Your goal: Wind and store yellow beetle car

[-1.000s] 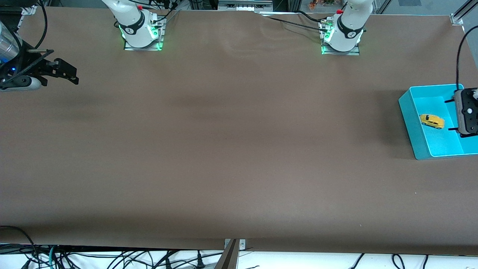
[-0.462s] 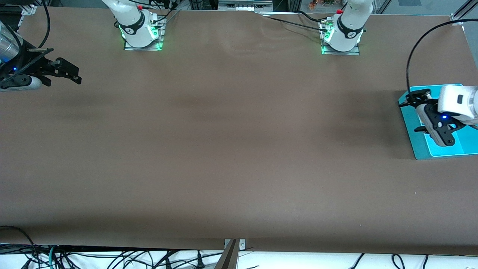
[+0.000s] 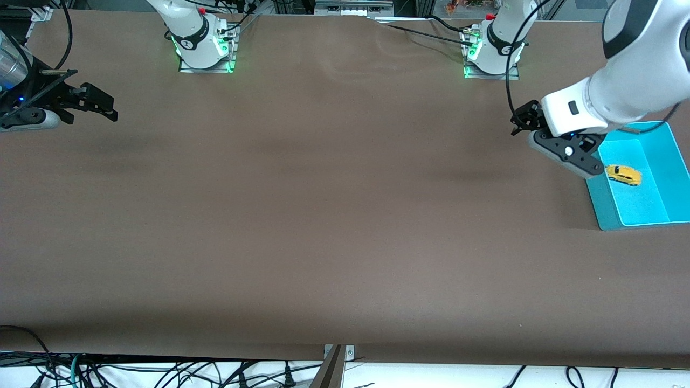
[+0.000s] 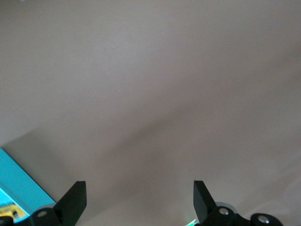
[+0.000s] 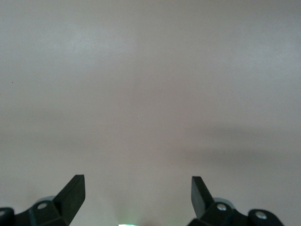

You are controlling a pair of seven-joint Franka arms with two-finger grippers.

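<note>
The yellow beetle car [image 3: 623,175] lies on its wheels inside the teal bin [image 3: 655,218] at the left arm's end of the table. My left gripper [image 3: 522,123] is open and empty, up in the air over bare table just beside the bin. In the left wrist view its fingers [image 4: 71,203] are spread wide over the table, with a corner of the bin [image 4: 19,181] and a sliver of the car [image 4: 12,213] at the edge. My right gripper [image 3: 103,105] is open and empty, waiting at the right arm's end of the table; it [image 5: 138,195] shows only bare table.
The brown table [image 3: 334,215] spreads between the two arms. The arm bases [image 3: 205,48] [image 3: 493,54] stand along the edge farthest from the front camera. Cables hang below the near edge.
My left gripper has swung from over the bin, across the car, to over the table beside the bin. The car lies where it did in the bin. The right arm has barely moved.
</note>
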